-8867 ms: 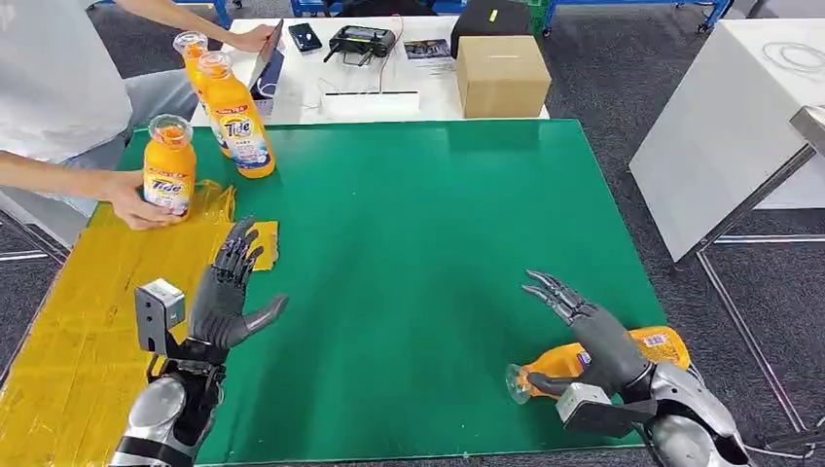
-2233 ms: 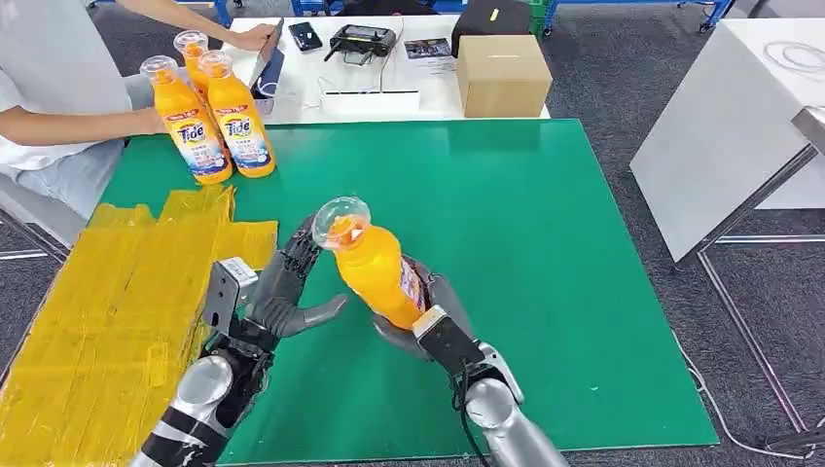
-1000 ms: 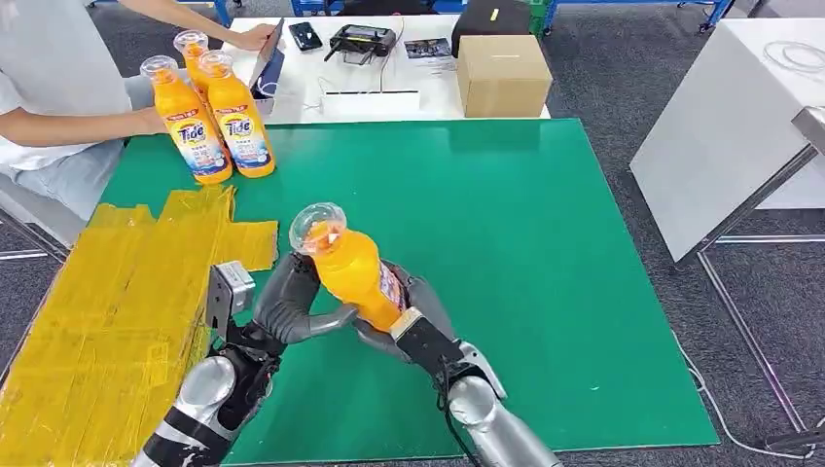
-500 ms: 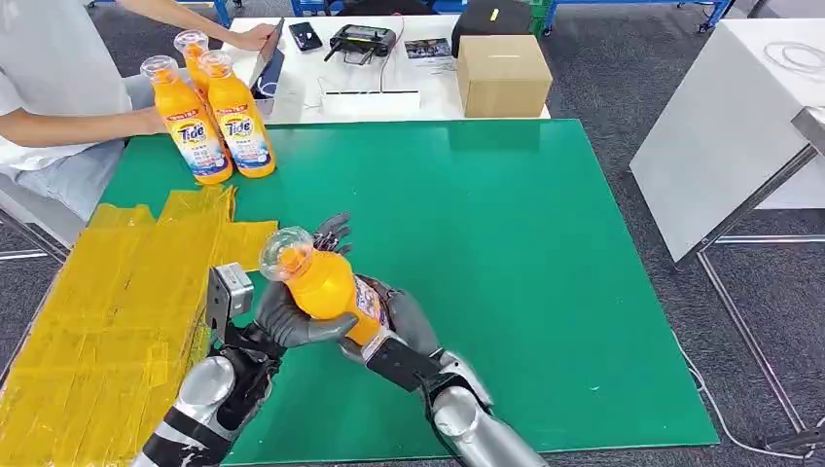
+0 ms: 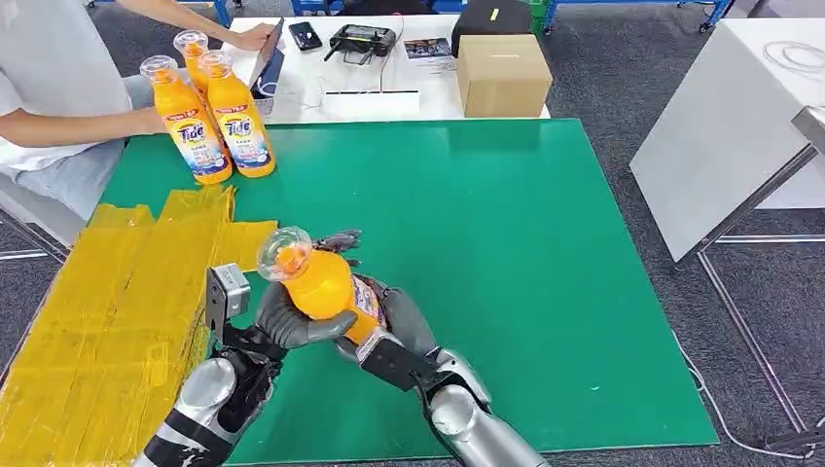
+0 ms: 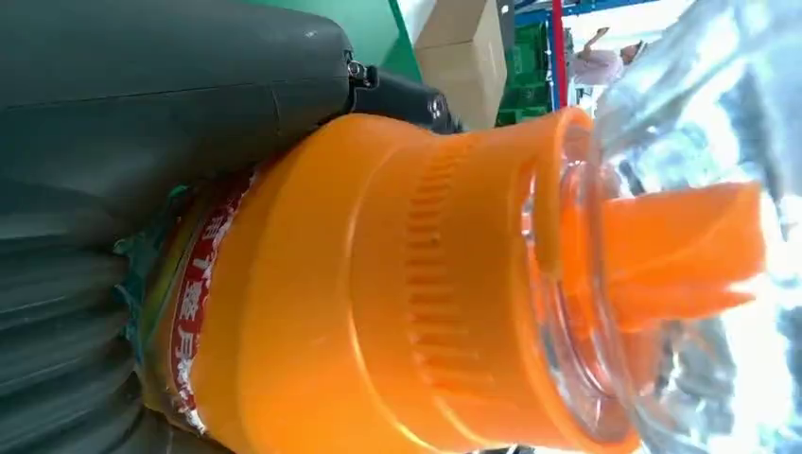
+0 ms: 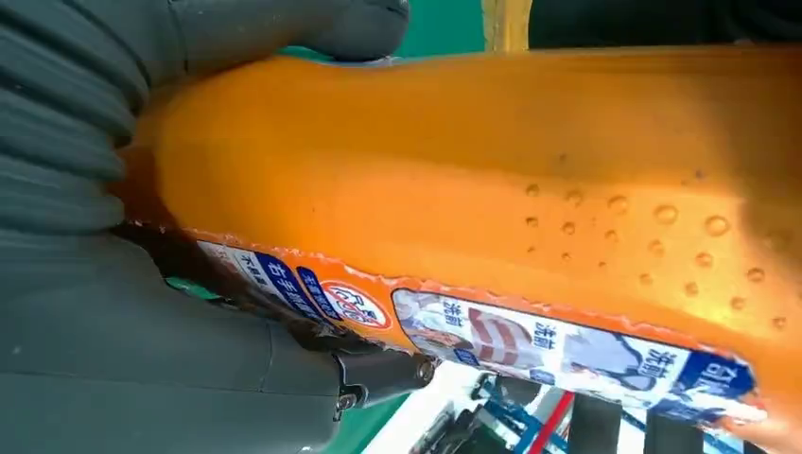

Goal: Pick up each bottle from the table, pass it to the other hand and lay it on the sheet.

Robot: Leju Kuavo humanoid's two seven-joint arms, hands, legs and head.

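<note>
— Both hands are on one orange bottle (image 5: 326, 285), yes? Where does it sit over the table?

— Above the green table (image 5: 506, 224), toward its left half and nearer the front edge than the back. It is tilted, clear cap (image 5: 284, 254) up and leaning toward the left edge. It does not touch the surface.

— How do the hands stand?

— The left hand (image 5: 292, 321) wraps the upper body just below the neck; the left wrist view shows a grey finger (image 6: 170, 85) pressed along the shoulder. The right hand (image 5: 394, 321) grips the lower, labelled part from underneath, and the right wrist view shows its thumb over the orange side, with its fingers on the label (image 7: 530, 350) side.

— And the sheet?

— The yellow sheet (image 5: 107, 321) covers the front-left corner and runs along the left edge. Its nearest border lies just left of the left hand, close by.

— What about room around them?

— Open green lies to the right and toward the back edge. Three more bottles (image 5: 209, 122) stand upright at the back-left corner, well apart from the hands. A person's arm (image 5: 92, 122) reaches in there from the left, its hand behind the nearest one. Beyond the back edge a white table (image 5: 428, 92) carries a cardboard box (image 5: 501, 73).
</note>
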